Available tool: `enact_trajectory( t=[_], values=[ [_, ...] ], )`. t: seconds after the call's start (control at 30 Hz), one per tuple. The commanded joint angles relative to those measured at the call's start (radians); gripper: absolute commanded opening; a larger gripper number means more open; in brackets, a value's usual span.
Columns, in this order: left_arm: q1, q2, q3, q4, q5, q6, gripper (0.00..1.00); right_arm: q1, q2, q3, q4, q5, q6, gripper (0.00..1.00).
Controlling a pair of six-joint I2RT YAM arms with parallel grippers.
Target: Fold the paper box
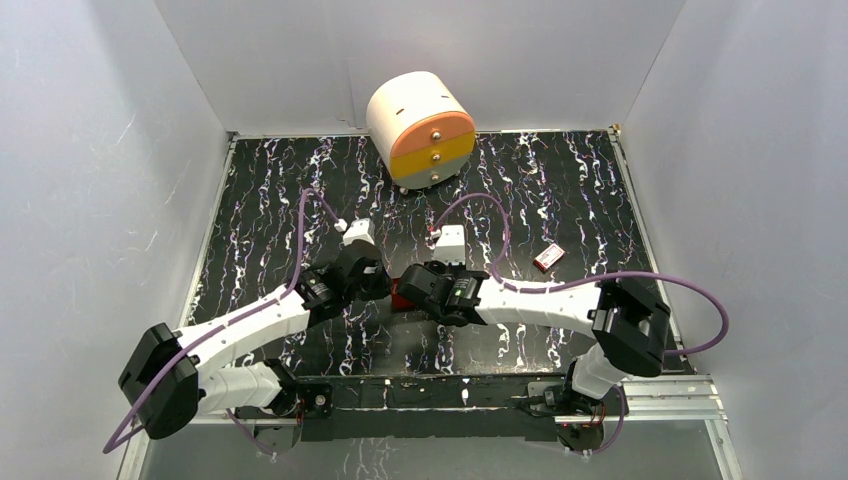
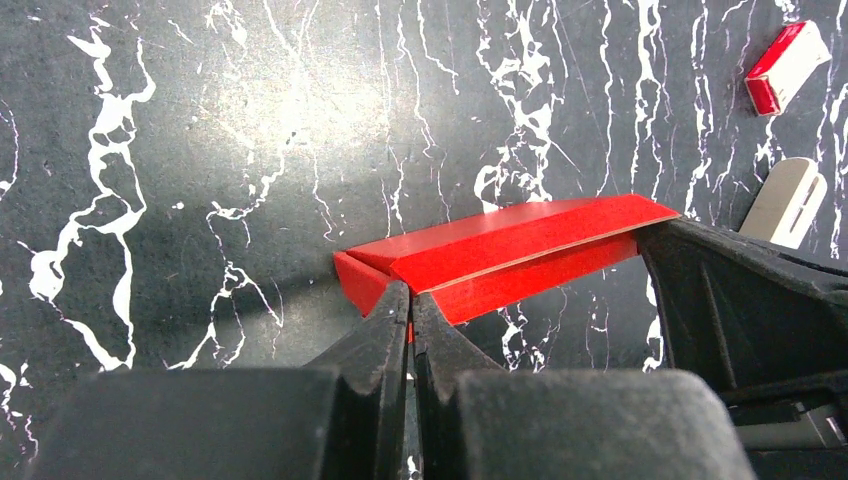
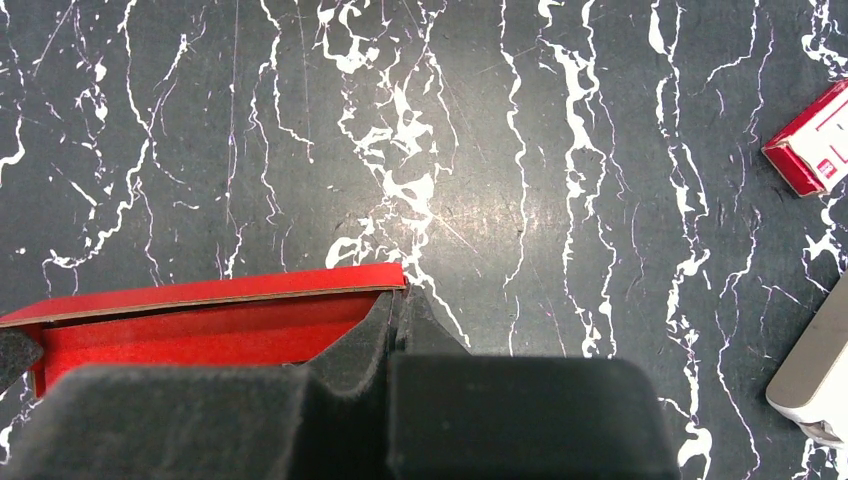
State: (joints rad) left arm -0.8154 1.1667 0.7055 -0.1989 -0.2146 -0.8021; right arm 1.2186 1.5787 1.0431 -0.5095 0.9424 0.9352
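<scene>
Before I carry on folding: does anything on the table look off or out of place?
The paper box is not shut: its top flap stands ajar, leaving a gap along the long edge. Nothing looks spilled.

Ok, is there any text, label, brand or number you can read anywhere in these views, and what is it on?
No text is readable in any view.
Red-and-white packet: some marks on its white face, too small and blurred to read.
Paper box: plain red, no print visible.
Drawer unit: no lettering visible.
</scene>
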Motion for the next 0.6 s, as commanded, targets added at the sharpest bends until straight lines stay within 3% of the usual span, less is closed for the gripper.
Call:
enact_trajectory(
  t=[0.0,0.43,0.57],
  values=[
    [-0.042,-0.006,-0.107,-0.043,-0.029,-0.023,0.0,0.012,-0.051,-0.053,0.12,-0.047,-0.062,0.03],
    [-0.066,0.011,-0.167,0.005,-0.115,0.005,0.0,0.012,-0.249,-0.2,0.338,-0.111,-0.257,0.32],
    [-0.065,0.015,-0.168,0.012,-0.122,0.017,0.0,0.012,-0.336,-0.239,0.372,-0.128,-0.341,0.47]
  ],
)
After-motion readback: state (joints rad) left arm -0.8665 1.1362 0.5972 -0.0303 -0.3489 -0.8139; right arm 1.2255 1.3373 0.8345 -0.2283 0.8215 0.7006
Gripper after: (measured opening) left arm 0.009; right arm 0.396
